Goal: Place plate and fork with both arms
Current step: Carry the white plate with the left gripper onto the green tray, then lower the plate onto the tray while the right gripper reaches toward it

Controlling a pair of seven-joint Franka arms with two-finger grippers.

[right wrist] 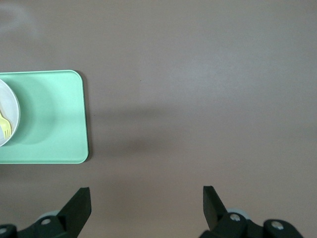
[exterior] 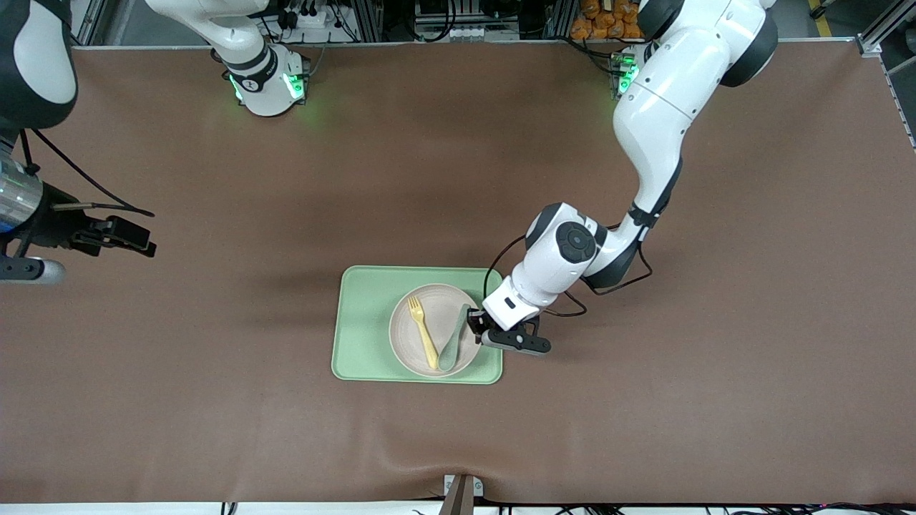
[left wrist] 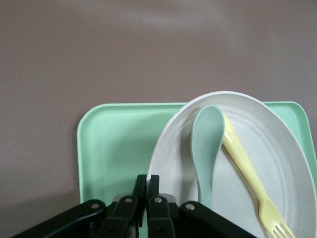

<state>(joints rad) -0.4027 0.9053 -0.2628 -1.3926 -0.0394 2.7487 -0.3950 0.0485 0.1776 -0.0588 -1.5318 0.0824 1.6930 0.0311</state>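
Plate and fork shown being carried, listed from largest element to smallest. Brown tabletop: carries a rectangular light green tray near its middle, toward the front camera. Left arm: reaches down from its base to the tray edge at its own end of the table. Right arm: waits over bare tabletop at its own end, well apart from the tray, apparently keeping the work area free.

Plate: round, off-white, held above the tray, toward the left arm's end of it. Green spoon and pale yellow fork: both lie on the plate side by side, the spoon toward the left arm's end; the spoon's bowl meets the fork's handle at the end nearer the front camera.

Left hand: nearly closed, grasping the plate, low at the plate's rim just beside the spoon. Right hand: released, fingers spread wide, empty. Judged from this layout, plate and fork do not yet sit in place.
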